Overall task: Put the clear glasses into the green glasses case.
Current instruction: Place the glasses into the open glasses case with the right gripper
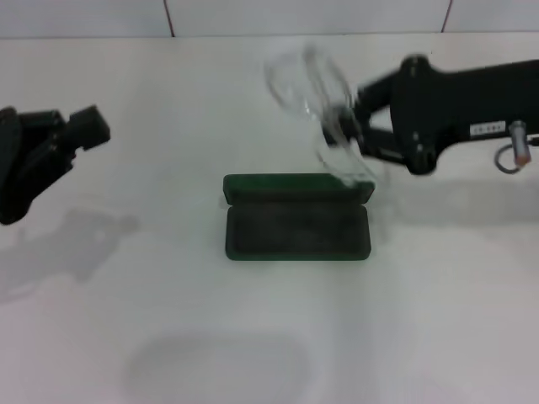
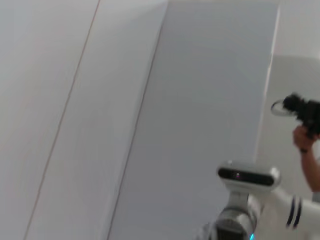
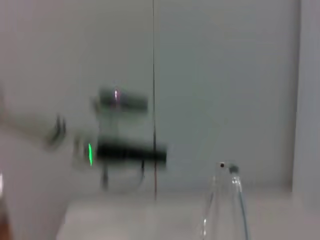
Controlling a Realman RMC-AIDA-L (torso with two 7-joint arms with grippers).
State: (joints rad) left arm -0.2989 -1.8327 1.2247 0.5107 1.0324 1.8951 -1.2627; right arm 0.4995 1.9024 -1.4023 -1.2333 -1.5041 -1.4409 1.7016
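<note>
The green glasses case [image 1: 296,220] lies open in the middle of the white table [image 1: 438,295], its lid standing up at the far side. My right gripper [image 1: 354,126] reaches in from the right and is shut on the clear glasses [image 1: 307,80]. They hang tilted in the air just above and behind the case's right rear corner. Thin clear parts of the glasses [image 3: 225,200] also show in the right wrist view. My left gripper [image 1: 80,130] is moving at the far left, nearly shut and holding nothing, well away from the case.
A white wall runs behind the table. The left wrist view looks away from the table at wall panels, the robot's right arm and a person's hand holding a camera [image 2: 302,112].
</note>
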